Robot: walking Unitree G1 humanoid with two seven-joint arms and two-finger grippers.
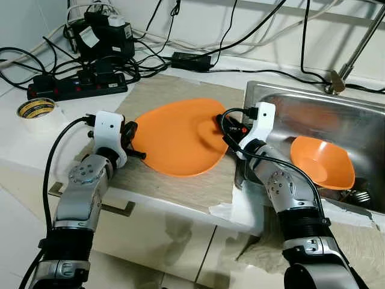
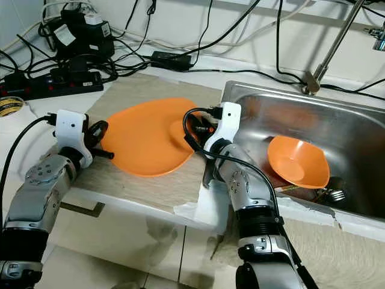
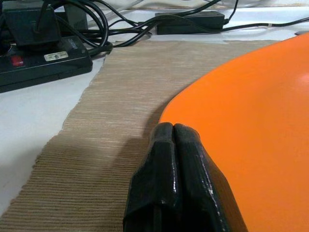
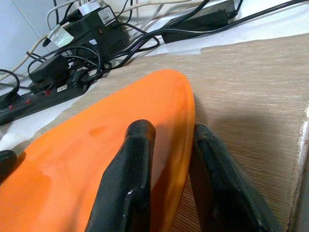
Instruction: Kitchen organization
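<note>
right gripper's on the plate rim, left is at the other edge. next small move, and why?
Probably lift the orange plate slightly with the right gripper, whose fingers straddle its rim. The left gripper is shut beside the opposite edge, only bracing. The sink already holds an orange bowl.

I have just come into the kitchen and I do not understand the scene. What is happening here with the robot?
The robot's right gripper grips the rim of a large flat orange plastic plate lying on a beige ribbed mat beside a steel sink. Its jaws stand on either side of the rim. The left gripper, jaws shut, rests at the plate's opposite edge. An orange plastic bowl sits in the sink.
</note>
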